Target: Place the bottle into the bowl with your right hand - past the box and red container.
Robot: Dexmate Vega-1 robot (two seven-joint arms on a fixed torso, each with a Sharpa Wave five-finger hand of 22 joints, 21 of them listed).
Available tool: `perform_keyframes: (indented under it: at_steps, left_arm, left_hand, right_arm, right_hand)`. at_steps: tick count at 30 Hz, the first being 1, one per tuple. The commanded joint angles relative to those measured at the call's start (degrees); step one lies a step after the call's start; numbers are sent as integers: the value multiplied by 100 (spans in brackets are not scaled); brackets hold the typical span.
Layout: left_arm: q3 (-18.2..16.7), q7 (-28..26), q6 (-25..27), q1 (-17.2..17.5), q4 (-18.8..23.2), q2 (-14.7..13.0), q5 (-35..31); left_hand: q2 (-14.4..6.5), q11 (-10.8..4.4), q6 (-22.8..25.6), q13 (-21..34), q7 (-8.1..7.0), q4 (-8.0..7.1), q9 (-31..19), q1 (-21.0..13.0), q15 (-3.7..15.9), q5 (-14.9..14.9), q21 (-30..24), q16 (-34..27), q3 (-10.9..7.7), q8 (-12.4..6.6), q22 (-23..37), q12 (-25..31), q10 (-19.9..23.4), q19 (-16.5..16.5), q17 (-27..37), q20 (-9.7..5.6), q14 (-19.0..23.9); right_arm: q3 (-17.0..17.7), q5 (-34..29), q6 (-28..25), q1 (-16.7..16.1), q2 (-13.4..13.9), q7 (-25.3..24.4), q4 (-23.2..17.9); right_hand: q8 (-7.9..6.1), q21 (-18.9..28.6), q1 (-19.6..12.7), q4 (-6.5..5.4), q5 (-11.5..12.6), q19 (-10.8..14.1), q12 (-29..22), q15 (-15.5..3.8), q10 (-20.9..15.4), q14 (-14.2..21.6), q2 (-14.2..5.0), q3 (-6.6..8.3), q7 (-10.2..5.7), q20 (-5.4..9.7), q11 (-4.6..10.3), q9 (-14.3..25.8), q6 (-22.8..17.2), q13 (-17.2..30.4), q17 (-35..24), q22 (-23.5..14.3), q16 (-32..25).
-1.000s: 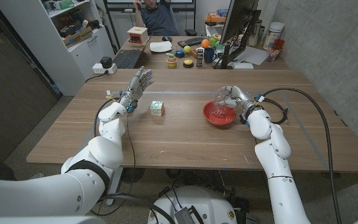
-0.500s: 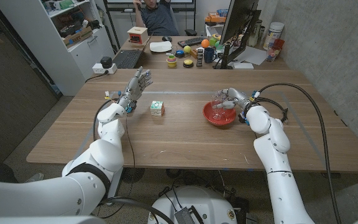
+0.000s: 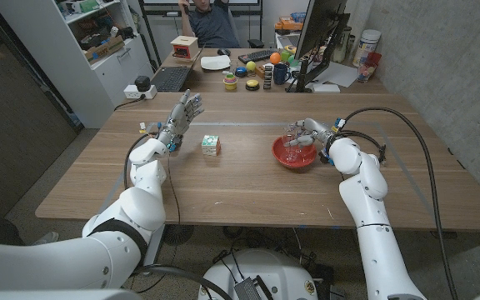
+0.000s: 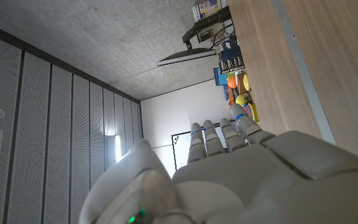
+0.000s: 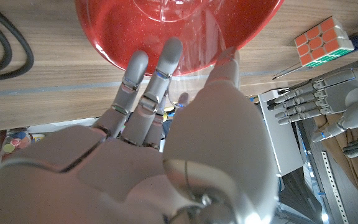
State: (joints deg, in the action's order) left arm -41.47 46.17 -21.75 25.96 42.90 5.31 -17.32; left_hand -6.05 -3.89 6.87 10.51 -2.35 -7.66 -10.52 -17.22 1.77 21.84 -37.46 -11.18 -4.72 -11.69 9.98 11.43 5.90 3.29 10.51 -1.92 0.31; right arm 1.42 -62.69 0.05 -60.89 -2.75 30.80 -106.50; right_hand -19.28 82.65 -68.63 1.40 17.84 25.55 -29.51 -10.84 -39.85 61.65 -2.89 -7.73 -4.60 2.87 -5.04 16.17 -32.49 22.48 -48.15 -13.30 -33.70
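**Nearly there: clear bottle at the red bowl**

Now the right robot hand (image 3: pixel 308 132) sits at the far rim of the red bowl (image 3: pixel 294 154), on the right side of the wooden counter (image 3: pixel 248 187). In the head view a clear plastic bottle (image 3: pixel 293 134) shows over the bowl's far side, right against the fingers; whether they actually close on it or only lie beside it cannot be told. In the right wrist view the fingers (image 5: pixel 146 81) reach straight out to the bowl's rim (image 5: pixel 185 59), side by side rather than curled, with only a faint transparent shape inside the bowl.

The left robot hand (image 3: pixel 182 111) is raised above the counter's left side, fingers apart and holding nothing. A Rubik's cube (image 3: pixel 211 145) lies between the two hands, well apart from the bowl.

As a judgement, the bottle looks empty and thin-walled, so it should be light, a little springy under pressure and smooth enough to slip. The middle of the body seems the safest place to hold, with gentle squeeze; the neck would let it swing. Being light, it may roll or tip against the bowl's sloped, glossy wall when let go, so a low release seems wise.
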Motion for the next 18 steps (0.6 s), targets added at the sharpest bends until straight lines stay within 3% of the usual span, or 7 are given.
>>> perform_keyframes:
  at_steps: [1,5,9,12,18]
  left_arm:
    - [-2,-7,-36,-39,-68,-25,6]
    - [-10,-21,-27,-23,-26,-11,8]
    - [-4,7,-18,-6,16,-1,14]
    - [-9,5,12,14,72,19,25]
    - [0,13,40,63,190,48,42]
  left_hand:
    - [-6,11,19,34,36,-12,-26,55,232,25,22,24,19,4,25,9,34,-5,17,-69,42]
    - [-9,22,12,34,36,-13,-26,55,225,27,28,23,23,8,25,5,26,-6,18,-63,44]
    - [-13,27,12,34,37,-14,-26,56,223,29,32,21,27,8,25,4,23,-15,18,-63,51]
    - [-15,26,8,34,45,-14,-26,57,216,30,37,23,30,11,26,3,21,-19,17,-64,48]
    - [-18,34,6,34,49,-15,-26,58,212,33,48,23,37,12,26,2,20,-20,17,-57,50]
  right_arm:
    - [-52,-94,-71,32,38,81,33]
    - [-77,-151,-80,27,58,72,29]
    - [-80,-153,-106,44,60,142,29]
    - [-75,-117,-94,55,71,206,27]
    - [-74,-148,-112,31,67,199,-12]
  right_hand:
    - [-259,36,-175,-177,25,0,-211,-230,-1818,-128,-582,-2,-11,823,1063,273,-1870,710,156,68,203]
    - [-21,-12,-76,-289,24,-113,78,-220,-1508,-347,-513,-147,-5,769,959,185,-1620,545,539,190,605]
    - [361,-4,41,-419,41,-179,502,-207,-977,-567,-453,-331,13,701,917,70,-1085,320,895,234,971]
    - [579,34,78,-464,60,-195,659,-198,-775,-601,-433,-409,1,684,885,7,-737,257,937,229,1027]
    - [763,72,305,-601,85,-311,959,-180,-392,-726,-309,-628,29,622,860,-89,-410,147,979,220,1111]
